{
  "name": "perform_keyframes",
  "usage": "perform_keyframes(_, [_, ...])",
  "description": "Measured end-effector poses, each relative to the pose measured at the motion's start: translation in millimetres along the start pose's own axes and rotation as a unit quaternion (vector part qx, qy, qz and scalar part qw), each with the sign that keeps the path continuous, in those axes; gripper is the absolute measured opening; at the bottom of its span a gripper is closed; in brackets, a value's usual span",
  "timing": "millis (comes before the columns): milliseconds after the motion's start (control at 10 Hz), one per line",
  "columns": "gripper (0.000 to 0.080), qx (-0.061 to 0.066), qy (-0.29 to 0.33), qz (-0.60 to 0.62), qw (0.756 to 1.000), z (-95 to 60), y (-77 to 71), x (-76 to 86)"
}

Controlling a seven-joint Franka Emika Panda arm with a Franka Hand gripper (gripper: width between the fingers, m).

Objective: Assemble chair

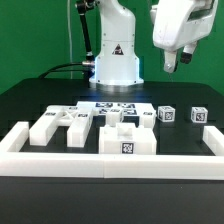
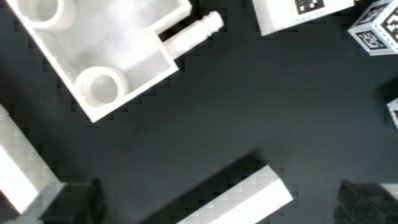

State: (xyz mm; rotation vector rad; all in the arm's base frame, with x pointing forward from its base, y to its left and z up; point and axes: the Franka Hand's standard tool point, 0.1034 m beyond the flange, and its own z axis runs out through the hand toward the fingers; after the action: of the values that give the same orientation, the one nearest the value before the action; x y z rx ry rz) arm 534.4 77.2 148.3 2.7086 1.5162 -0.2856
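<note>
Gripper (image 1: 173,64): hangs high over the table, toward the exterior view's right, well clear of every part.
Jaws: wide apart and holding nothing; in the wrist view the two dark fingers (image 2: 71,203) stand far from each other with no part gripped.
Chair pieces (image 1: 57,126): all lie loose on the black table (image 1: 30,100), inside the white border rail (image 1: 110,162); none is lifted.
Left group: several chunky white pieces sit close together toward the exterior view's left; where one ends and the next begins is hard to tell.
Tagged block (image 1: 128,142): near the centre, just behind the near run of the rail, with its tag facing the camera.
Small cubes (image 1: 167,114): two tagged cubes at the exterior view's right, apart from each other, on the table below the gripper.
Marker board (image 1: 112,106): flat on the table at far centre, in front of the robot base (image 1: 113,65).
Holed piece (image 2: 98,45): seen from the wrist, a flat white part with round openings and a short peg (image 2: 189,33) sticking from one side; it may belong to the middle pieces, but I cannot match it for certain.
</note>
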Motion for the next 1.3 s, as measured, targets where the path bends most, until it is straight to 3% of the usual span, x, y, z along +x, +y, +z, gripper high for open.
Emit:
perform_keyframes(600, [0.0649, 0.0, 0.0, 0.0, 1.0, 0.1, 0.1, -0.1])
perform_keyframes(800, [0.0649, -0.004, 0.014, 0.041, 0.999, 12.2, 6.5, -1.1])
perform_keyframes(1000, [0.0649, 0.007, 0.025, 0.054, 0.998, 23.4, 17.3, -5.2])
perform_keyframes(1100, [0.0649, 0.015, 0.029, 0.07, 0.997, 19.2, 18.6, -2.4])
perform_keyframes(1300, [0.0649, 0.017, 0.028, 0.142, 0.989, 19.8, 17.6, -1.4])
